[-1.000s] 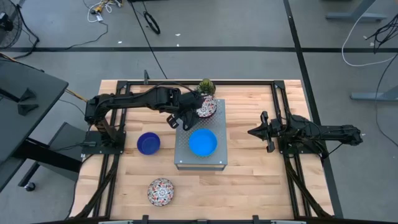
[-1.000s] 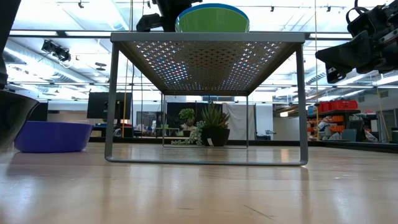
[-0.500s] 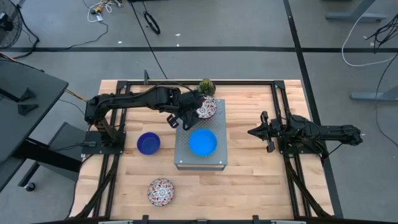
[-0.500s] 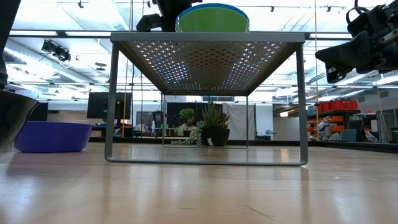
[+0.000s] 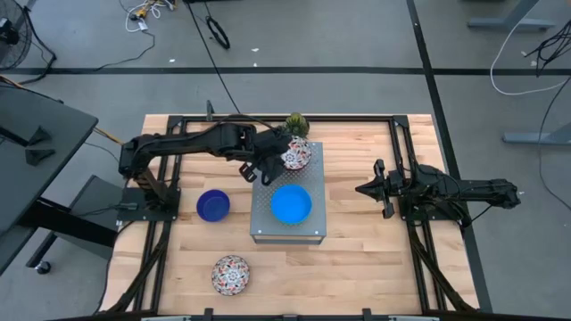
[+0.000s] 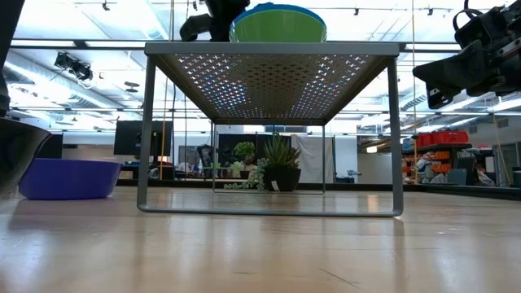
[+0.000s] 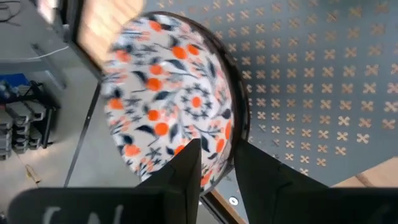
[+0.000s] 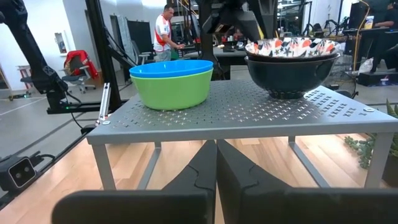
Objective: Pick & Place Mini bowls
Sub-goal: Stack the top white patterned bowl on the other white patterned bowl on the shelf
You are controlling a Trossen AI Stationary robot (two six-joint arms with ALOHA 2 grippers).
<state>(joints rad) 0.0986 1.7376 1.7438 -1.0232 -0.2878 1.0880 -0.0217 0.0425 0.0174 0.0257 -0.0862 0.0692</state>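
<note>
A mini bowl with a red-blue floral inside and a dark outside [image 5: 295, 155] [image 8: 288, 65] stands at the far end of the grey perforated box [image 5: 312, 223]. My left gripper [image 5: 279, 160] [image 7: 219, 171] is part open around its rim. A light blue bowl nested in a green one [image 5: 291, 204] [image 8: 172, 81] [image 6: 278, 23] rests on the box nearer the camera. A dark blue bowl [image 5: 212, 205] [image 6: 69, 178] and a second floral bowl [image 5: 231, 274] sit on the table. My right gripper [image 5: 379, 189] [image 8: 216, 163] hovers shut, right of the box. My left gripper has loosened its fingers from the floral bowl's rim [image 7: 229, 146] on the side toward the table's left. One finger [image 7: 186, 168] is inside the bowl and the other [image 7: 258, 168] outside. The fingers slant down from the left. The bowl's foot [image 8: 289, 94] looks to rest on the box top.
A small spiky green plant [image 5: 295, 124] [image 6: 281, 167] stands just beyond the box's far edge, close to the floral bowl on the box. The box stands on thin legs [image 6: 145, 130] with open space under it. Bare wood lies near the right front [image 5: 375, 259]. A person [image 8: 165, 34] stands in the room.
My left gripper has opened a little with the floral bowl's rim still between its fingers. The other bowls and my right arm have stayed where they were.
</note>
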